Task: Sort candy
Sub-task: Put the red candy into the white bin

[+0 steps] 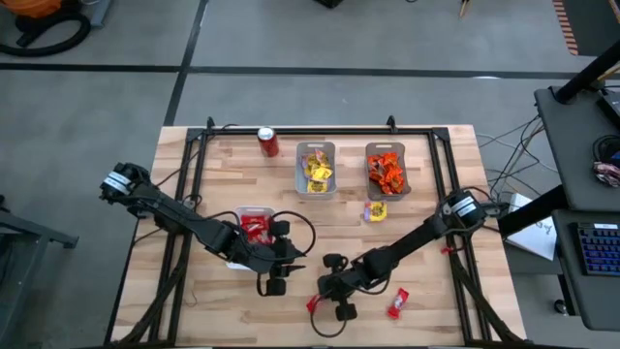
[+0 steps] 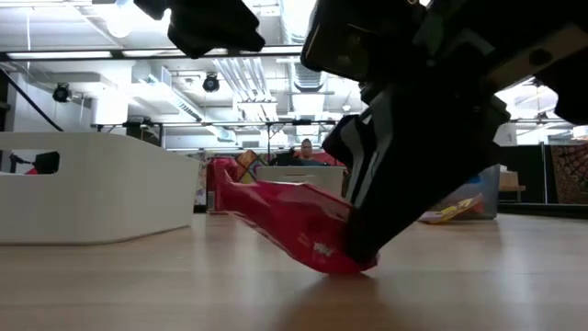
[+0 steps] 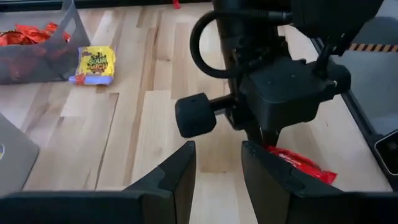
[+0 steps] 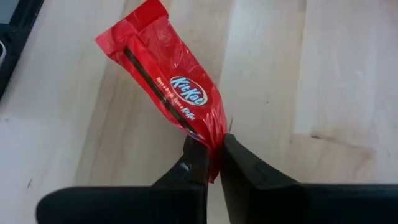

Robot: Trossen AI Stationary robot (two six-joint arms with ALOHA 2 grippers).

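At six o'clock on the table [image 1: 426, 233], the right gripper [image 4: 211, 163] pinches one end of a red candy bar [image 4: 168, 87], its fingers clenched on the wrapper. A second red bar [image 1: 397, 304] lies just toward four o'clock. The left gripper [image 3: 217, 174] hovers beside it at about eight o'clock, fingers parted and holding nothing. Farther off, near twelve o'clock, sit two grey trays [image 1: 316, 171] of candy, a loose yellow packet [image 1: 376, 210] and a red can [image 1: 268, 142].

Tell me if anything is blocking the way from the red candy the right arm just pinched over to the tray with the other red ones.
Yes. The right tool grips the red candy at the table's front. The left tool and its arm lie between it and the red tray, so the direct path is blocked.
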